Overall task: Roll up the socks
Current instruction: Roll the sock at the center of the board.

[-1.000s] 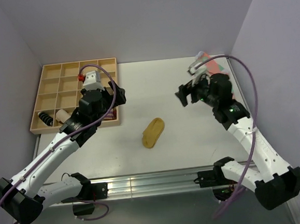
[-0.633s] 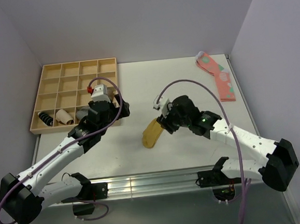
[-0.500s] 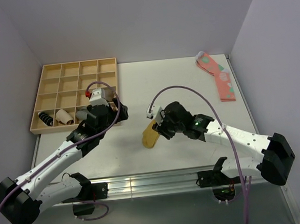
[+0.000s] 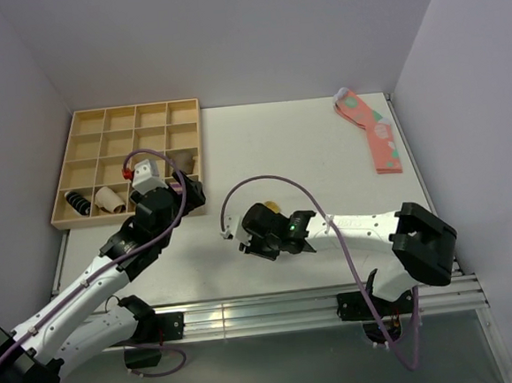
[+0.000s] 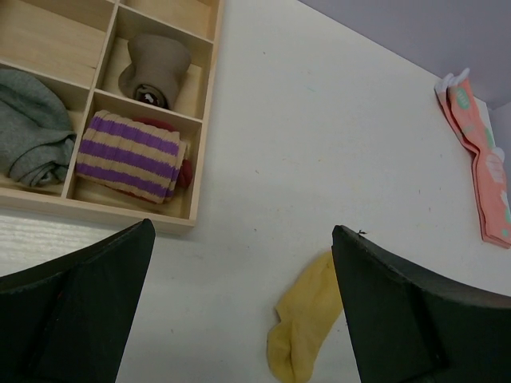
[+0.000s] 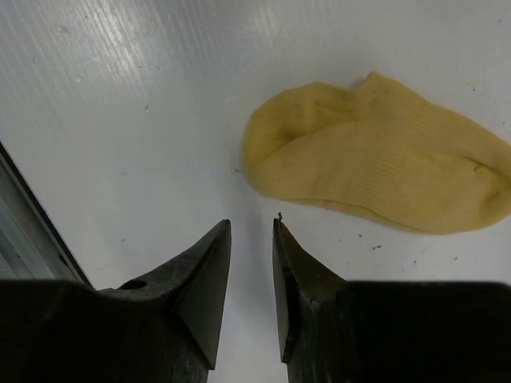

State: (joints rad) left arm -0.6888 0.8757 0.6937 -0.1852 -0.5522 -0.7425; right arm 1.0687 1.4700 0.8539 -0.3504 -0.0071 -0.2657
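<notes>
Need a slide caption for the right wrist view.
Right end effector, narrowly open and empty, poised beside the flat yellow socks on the table.

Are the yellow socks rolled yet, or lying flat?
Flat, not rolled. The right wrist view shows the yellow socks spread full length on the table, no fold or curl.

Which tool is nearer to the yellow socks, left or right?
Right. The right tool hovers just short of the yellow socks, not touching; the left tool is farther off, by the wooden tray.

White arms (image 4: 78,294) with black joints and purple cables (image 4: 264,179).
</notes>
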